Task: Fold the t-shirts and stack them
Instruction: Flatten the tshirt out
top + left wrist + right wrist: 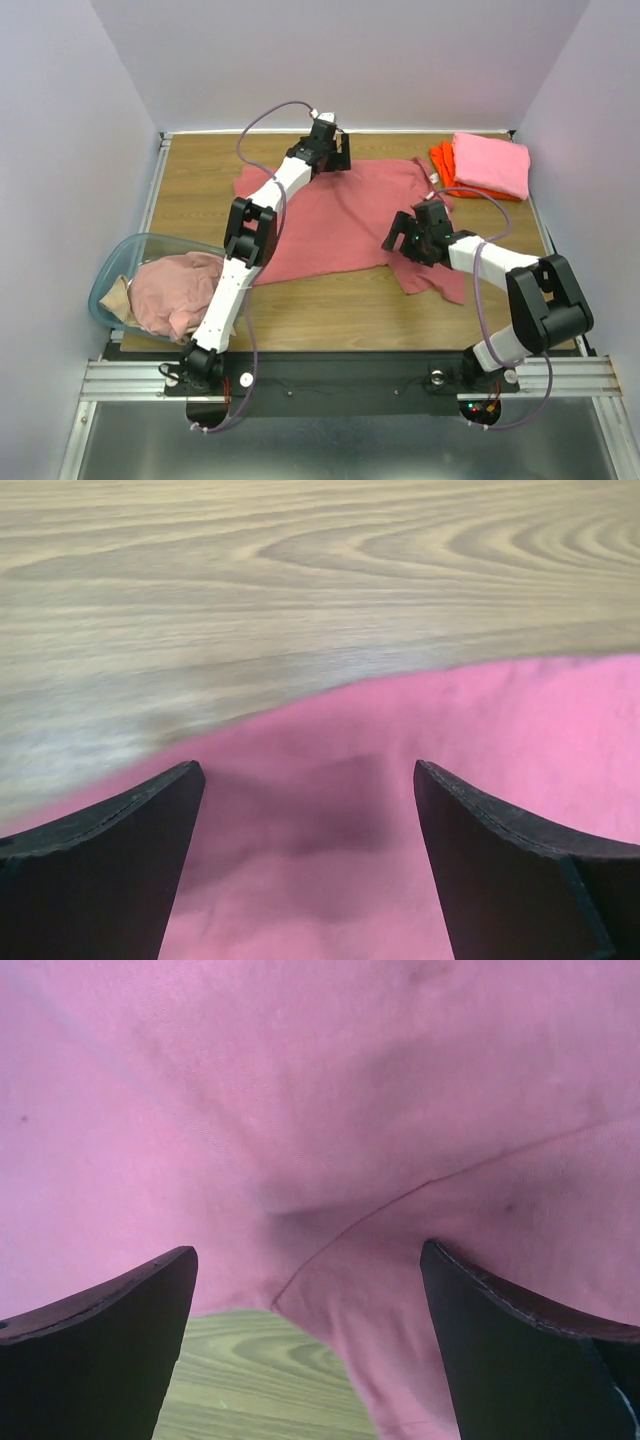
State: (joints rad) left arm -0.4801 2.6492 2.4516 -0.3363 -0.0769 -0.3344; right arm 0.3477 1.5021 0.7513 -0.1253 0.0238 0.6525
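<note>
Salmon-red t-shirt [335, 225] lies spread out on the wooden counter [200, 170], under both grippers. The left gripper [310, 780] hovers over the far edge of this shirt with its jaws wide apart and nothing between them; just ahead of it the cloth ends and bare wood begins. The right gripper [310, 1260] is also spread fully and holds nothing. It hangs low over the right part of the same shirt, where a seam runs across the cloth, and a small piece of counter shows between its fingers. Whether these fingers touch the cloth I cannot tell. Beyond the right gripper and to its right, a folded bright pink t-shirt [492, 165] rests on a folded orange t-shirt [440, 158]. Well to the left of the left gripper, nearer to the arm bases, a translucent blue-green basket [112, 270] holds a crumpled pale pink t-shirt [175, 290], with a beige t-shirt [115, 298] beside it inside the basket.
</note>
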